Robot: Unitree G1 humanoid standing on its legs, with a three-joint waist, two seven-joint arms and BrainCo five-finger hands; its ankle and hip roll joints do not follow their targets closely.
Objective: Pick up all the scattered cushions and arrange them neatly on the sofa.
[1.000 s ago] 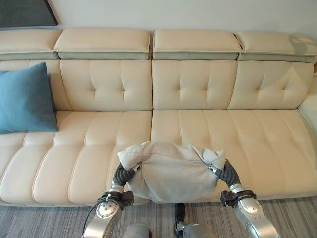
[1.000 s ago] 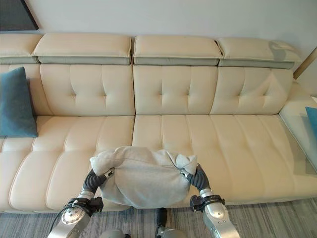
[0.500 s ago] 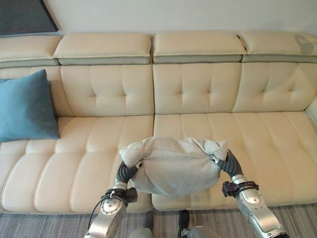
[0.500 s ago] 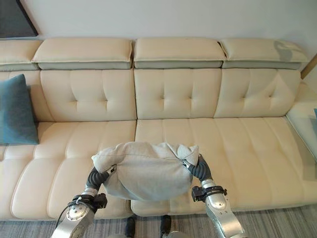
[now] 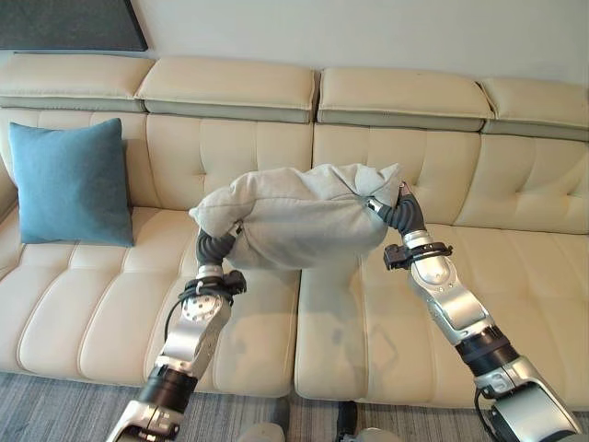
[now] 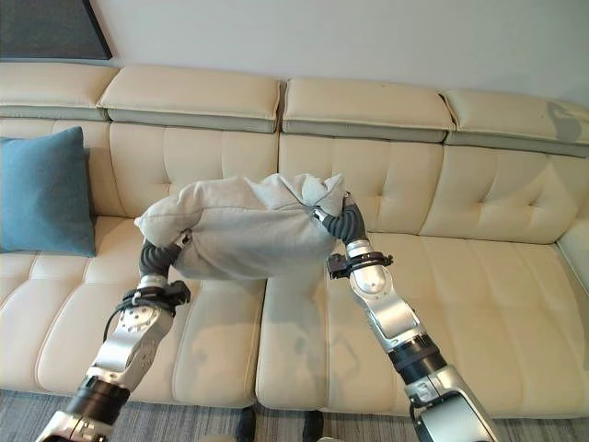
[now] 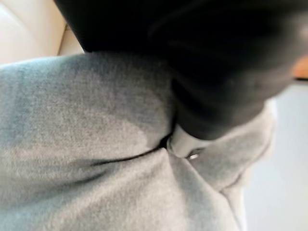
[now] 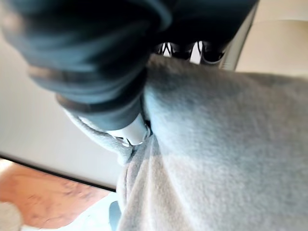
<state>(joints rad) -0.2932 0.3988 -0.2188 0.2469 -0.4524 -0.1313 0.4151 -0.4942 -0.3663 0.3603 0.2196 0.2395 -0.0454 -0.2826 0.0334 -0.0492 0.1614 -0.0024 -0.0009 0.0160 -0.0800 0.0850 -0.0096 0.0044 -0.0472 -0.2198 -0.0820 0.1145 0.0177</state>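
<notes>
Dark panel [image 5: 69, 23] on the wall at far left, above the sofa. Blue cushion [image 5: 75, 182] stands upright on the left seat of the cream sofa [image 5: 460, 304], leaning against the backrest, well apart from the arms.

Left hand [image 5: 218, 249] presses into the left end of the grey cushion [image 5: 294, 216]; its dark ribbed cover shows under the cushion's lower left corner. In the left wrist view the fabric [image 7: 86, 159] folds around a bit of silver at the hand [image 7: 185, 144], but the fingers are buried in the cloth, so cannot tell whether they are clenched or loose.

Grey cushion is held up in the air between both hands, in front of the backrest near the seam between the two middle seats, clear of the seat below. It sags a little in the middle, and the cloth bunches into a peak at its upper right corner.

Right hand [image 5: 396, 210] is at the cushion's right end, ribbed cover curving up into the bunched corner. The right wrist view shows grey cloth [image 8: 216, 159] wrapped against the hand [image 8: 130, 132]; fingers hidden in the fabric, grip state cannot be told.

Grey carpet [image 5: 55, 410] runs along the sofa's front edge.
</notes>
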